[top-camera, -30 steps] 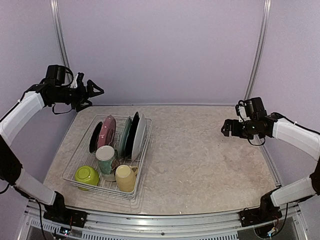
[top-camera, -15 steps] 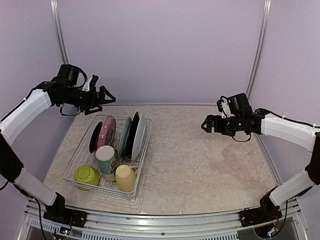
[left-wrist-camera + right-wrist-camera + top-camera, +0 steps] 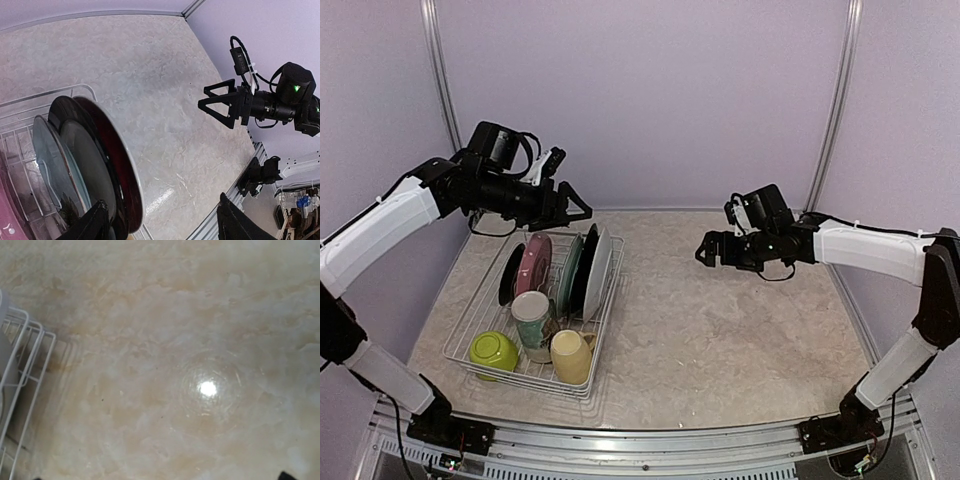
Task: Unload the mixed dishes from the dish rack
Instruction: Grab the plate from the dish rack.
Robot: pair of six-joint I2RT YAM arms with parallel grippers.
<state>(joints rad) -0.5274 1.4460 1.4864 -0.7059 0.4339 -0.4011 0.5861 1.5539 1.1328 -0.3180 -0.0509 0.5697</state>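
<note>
Left gripper [image 3: 572, 203] hangs in the air over the far end of the dish rack [image 3: 605, 320], just above the row of plates and touching none. My fingers [image 3: 95, 222] are spread wide w/ nothing between them; wrist cam looks down past them onto the plate edges.

Right gripper [image 3: 707, 250] is also spread, empty, over bare table [image 3: 720, 330] to the right of the rack and well apart from it. It points toward the rack. On my right wrist cam only a corner of the wire basket shows at the left edge; the rest is tabletop w/ a light glare.

Rack sits on the left part of the table, everything inside it:
- Plates stand on edge in the far half: black plate [image 3: 510, 275] far left, pink plate [image 3: 533, 262] next to it, then a gap.
- After the gap come the green plate [image 3: 569, 272], a dark plate [image 3: 585, 268] and the white plate [image 3: 601, 268], packed close together.
- Lime-green bowl [image 3: 493, 352] is in the near left corner.
- Floral mug [image 3: 531, 318] stands just behind and beside the bowl.
- Pale yellow mug [image 3: 572, 356] is at the near right, tilted, close to the floral mug.
</note>
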